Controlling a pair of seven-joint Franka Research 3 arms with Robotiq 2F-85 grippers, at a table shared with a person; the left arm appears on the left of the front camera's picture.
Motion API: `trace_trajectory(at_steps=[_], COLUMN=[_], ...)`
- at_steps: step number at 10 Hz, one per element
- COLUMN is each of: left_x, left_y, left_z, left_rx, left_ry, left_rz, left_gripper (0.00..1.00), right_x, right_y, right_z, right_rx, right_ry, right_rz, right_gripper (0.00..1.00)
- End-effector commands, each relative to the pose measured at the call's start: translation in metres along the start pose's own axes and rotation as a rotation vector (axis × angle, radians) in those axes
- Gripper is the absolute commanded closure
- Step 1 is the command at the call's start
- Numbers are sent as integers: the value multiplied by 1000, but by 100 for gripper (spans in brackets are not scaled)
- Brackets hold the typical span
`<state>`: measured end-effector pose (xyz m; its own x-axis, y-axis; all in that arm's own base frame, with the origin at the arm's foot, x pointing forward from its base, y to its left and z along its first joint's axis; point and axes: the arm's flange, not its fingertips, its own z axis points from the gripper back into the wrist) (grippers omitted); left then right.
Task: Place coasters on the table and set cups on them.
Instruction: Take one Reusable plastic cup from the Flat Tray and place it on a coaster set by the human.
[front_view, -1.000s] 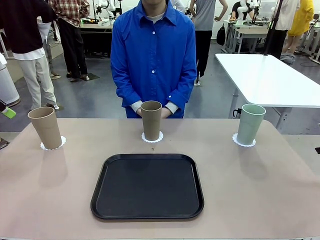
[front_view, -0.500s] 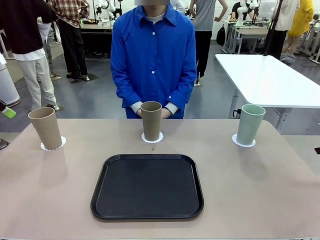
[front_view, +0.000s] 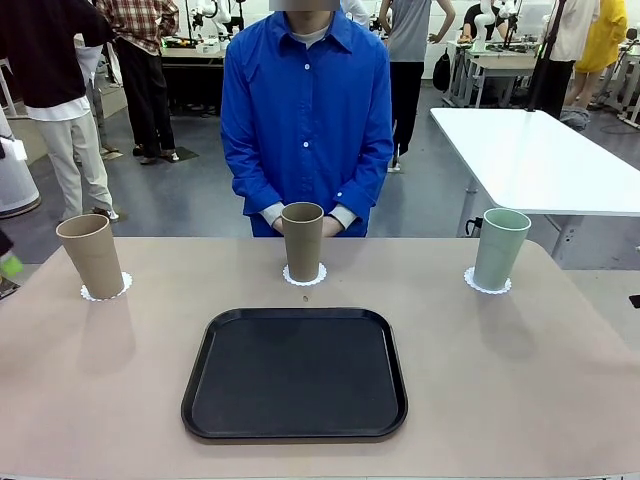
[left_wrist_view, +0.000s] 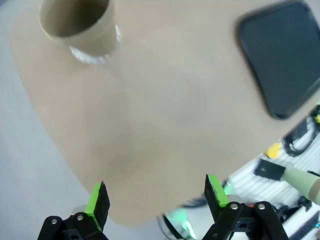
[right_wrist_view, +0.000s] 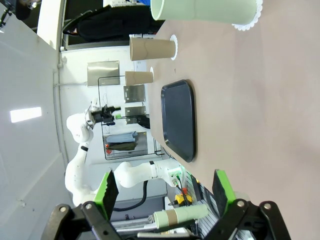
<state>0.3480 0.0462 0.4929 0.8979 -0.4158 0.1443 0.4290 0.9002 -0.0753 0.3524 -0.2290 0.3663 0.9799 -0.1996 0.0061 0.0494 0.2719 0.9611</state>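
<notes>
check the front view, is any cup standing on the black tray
No, the black tray lies bare; each of the three cups stands on its own coaster on the table.

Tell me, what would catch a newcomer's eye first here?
Probably the person in the bright blue shirt standing at the far side of the table. Then three cups in a row, each on a lacy white coaster: tan cup left, tan cup middle, mint cup right. A black tray lies in front.

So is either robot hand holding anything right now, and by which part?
Nothing is held. The left hand and right hand are both open with nothing between their fingers.
</notes>
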Motion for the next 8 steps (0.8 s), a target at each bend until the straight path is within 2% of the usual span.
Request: trace_trajectory(at_steps=[1,3,4,5,6,7,8], left_x=[-26,-49,-50,-43,-45,-44,-47], left_y=[-33,-36,-31,-39,-34,-7,18], left_z=[9,-6,-7,0,6,7,12], left_rx=[-115,-84,-47,-95,-83,-394,-599], left_ry=[50,25,-64,80,31,-71,-183], left_rz=[41,70,61,42,51,-25,-64], left_gripper=[0,0,0,0,0,0,0], right_x=[-1,-1,-1,-1,-1,-1,-1], right_y=[1,1,1,1,1,1,1], right_z=[1,1,1,1,1,1,1], right_rx=[6,6,6,6,6,6,6], right_ry=[1,1,1,1,1,1,1], right_rz=[2,2,2,2,2,2,2], right_gripper=[0,0,0,0,0,0,0])
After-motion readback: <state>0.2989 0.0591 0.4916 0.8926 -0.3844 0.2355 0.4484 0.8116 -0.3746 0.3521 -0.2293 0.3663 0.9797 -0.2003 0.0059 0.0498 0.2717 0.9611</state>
